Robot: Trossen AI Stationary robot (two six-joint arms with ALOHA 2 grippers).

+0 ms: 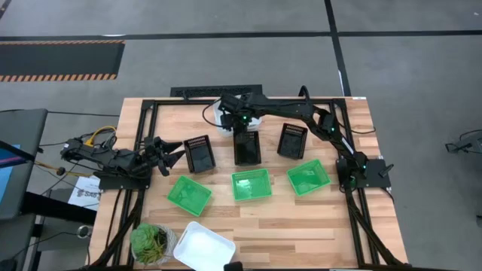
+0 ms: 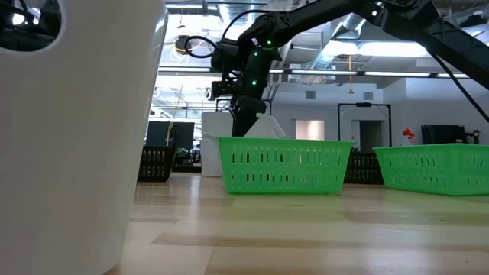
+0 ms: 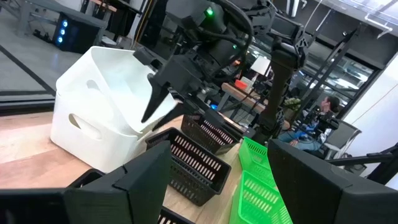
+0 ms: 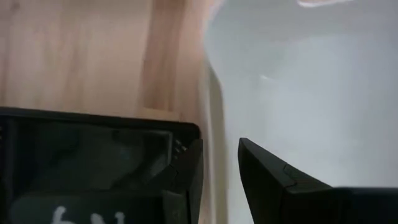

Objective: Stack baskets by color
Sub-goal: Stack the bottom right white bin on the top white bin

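Observation:
Two white baskets stand at the table's far middle: a lower one (image 3: pixel 87 127) flat on the wood, and an upper one (image 3: pixel 118 71) tilted, its low end resting inside the lower one. My right gripper (image 1: pixel 232 123) is over them, part open at the upper basket. Three black baskets (image 1: pixel 247 147) sit in a row across the middle, with three green baskets (image 1: pixel 251 184) in a row nearer. A third white basket (image 1: pixel 203 247) lies at the near edge. My left gripper (image 1: pixel 175 154) waits open at the left, beside the leftmost black basket (image 1: pixel 199 153). My right gripper is part open around the upper white basket's side wall at its rim (image 4: pixel 217 134), one finger (image 4: pixel 273 180) inside the basket and the other (image 4: pixel 186 180) outside. The fingers come steeply from above. The basket is tilted, the side between the fingers raised, its low end in the lower white basket.
A round potted plant (image 1: pixel 153 242) stands at the near left corner. A black frame (image 1: pixel 143 128) runs along the table's left, right and far sides. The right arm (image 1: pixel 301 113) stretches across the far right part of the table, above the right black basket (image 1: pixel 292 141).

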